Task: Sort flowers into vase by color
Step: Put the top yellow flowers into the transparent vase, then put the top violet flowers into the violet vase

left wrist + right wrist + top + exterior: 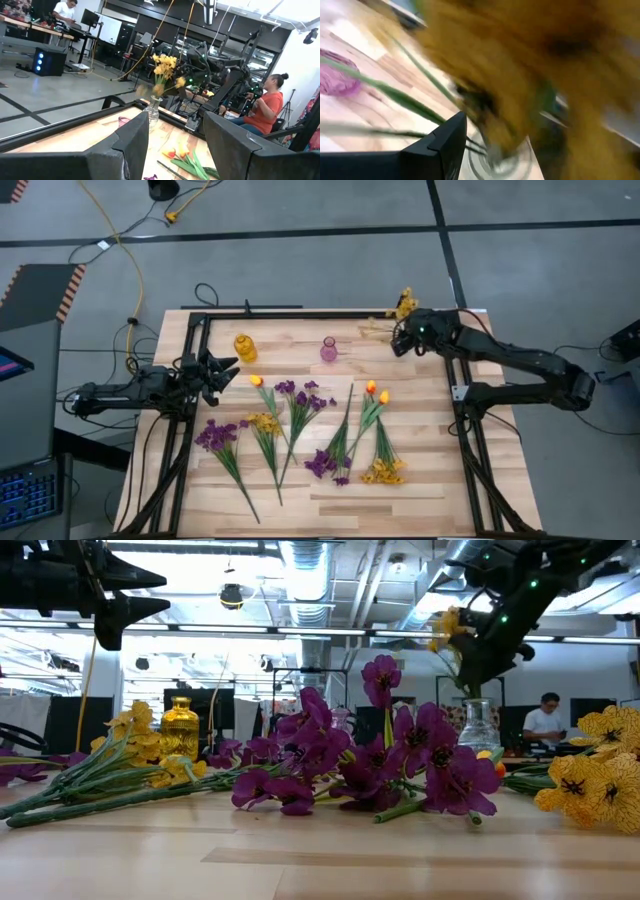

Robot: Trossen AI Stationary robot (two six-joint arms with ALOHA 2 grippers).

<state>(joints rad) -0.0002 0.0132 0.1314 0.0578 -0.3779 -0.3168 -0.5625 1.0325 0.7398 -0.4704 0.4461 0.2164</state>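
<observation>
Yellow sprig at clear vase; most flowers unsorted.

Tabletop (420,490) carries loose flowers (300,430) in a row across the middle, within both arms' reach. Three vases along the far edge: yellow vase (245,347), pink vase (329,349), clear vase (479,724). Right hand (400,340) above the clear vase, fingers apart beside a yellow sprig (404,305) standing in it, probably releasing. Left hand (222,370) waits near the yellow vase, apart, empty.

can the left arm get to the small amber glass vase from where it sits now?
Probably yes. The left gripper hovers open beside the small amber glass vase, with bare wooden tabletop between them and the flowers lying farther down. The right gripper is busy at the clear vase, well away.
</observation>
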